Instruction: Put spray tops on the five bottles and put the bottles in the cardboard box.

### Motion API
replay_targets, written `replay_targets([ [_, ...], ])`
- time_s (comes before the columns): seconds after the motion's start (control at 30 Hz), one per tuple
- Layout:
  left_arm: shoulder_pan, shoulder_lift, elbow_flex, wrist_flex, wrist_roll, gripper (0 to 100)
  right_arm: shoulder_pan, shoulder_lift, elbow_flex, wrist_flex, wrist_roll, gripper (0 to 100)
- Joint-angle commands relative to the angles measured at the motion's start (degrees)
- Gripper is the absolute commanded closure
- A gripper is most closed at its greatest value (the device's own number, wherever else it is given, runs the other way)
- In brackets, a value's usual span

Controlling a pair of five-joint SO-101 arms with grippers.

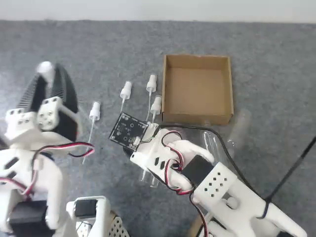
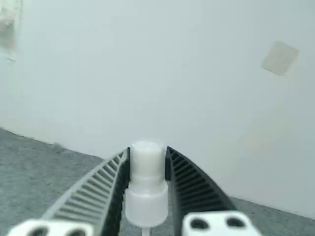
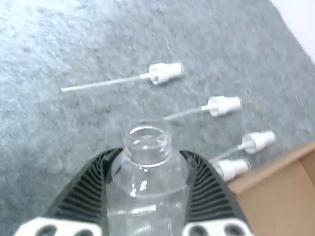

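Spray top (image 2: 146, 187): was clamped in left jaws, cap end outward, upper left of high view. Bottle (image 3: 146, 191): was clamped in right jaws, lower centre, open neck pointing toward loose tops (image 3: 167, 73). The two lay well apart.

No print, label, number or sign legible anywhere, whether on the cardboard box (image 1: 197, 117), the bottle (image 3: 146, 172), the spray tops (image 1: 126, 90) or the black board (image 1: 127, 129).
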Motion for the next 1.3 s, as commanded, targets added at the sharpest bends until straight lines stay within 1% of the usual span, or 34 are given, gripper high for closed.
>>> replay_targets([
  [0.0,5.54,-0.44,-0.57,-1.76,1.14,91,-0.66,-2.68,1.32,-1.98,-0.44,99.3],
  [0.07,7.56,-0.44,-0.57,-1.76,1.14,91,-0.66,-2.68,2.64,-2.15,-0.35,99.3],
  [0.2,8.26,-0.44,-0.57,-1.76,1.14,91,-0.48,-2.68,5.01,-5.76,-1.05,99.3],
  [0.37,10.02,-0.44,1.36,-1.58,2.55,91,-0.40,-2.68,8.26,-13.32,-7.91,99.3],
  [0.53,10.90,-0.62,5.58,-3.08,2.81,91,-0.40,-2.68,8.62,-15.87,-12.57,99.3],
  [0.7,11.87,-0.53,8.92,-5.10,2.81,91,-0.57,-2.68,8.62,-16.22,-12.92,99.3],
  [0.77,12.31,-0.53,9.27,-5.27,2.81,91,-0.57,-2.68,8.62,-16.04,-12.84,99.3],
  [0.87,11.87,-0.88,8.75,-7.65,2.64,91,-0.57,-2.68,8.79,-15.69,-12.84,99.3],
  [1.0,12.31,-0.44,7.08,-6.51,2.64,91,-0.48,-2.68,9.85,-16.22,-12.84,99.3],
  [1.13,11.96,-0.44,7.16,-7.30,2.64,91,-0.57,-2.68,9.85,-16.22,-12.84,99.3],
  [1.27,12.31,-0.44,9.27,-7.65,2.73,91,-0.66,-2.68,9.85,-16.22,-12.84,99.3],
])
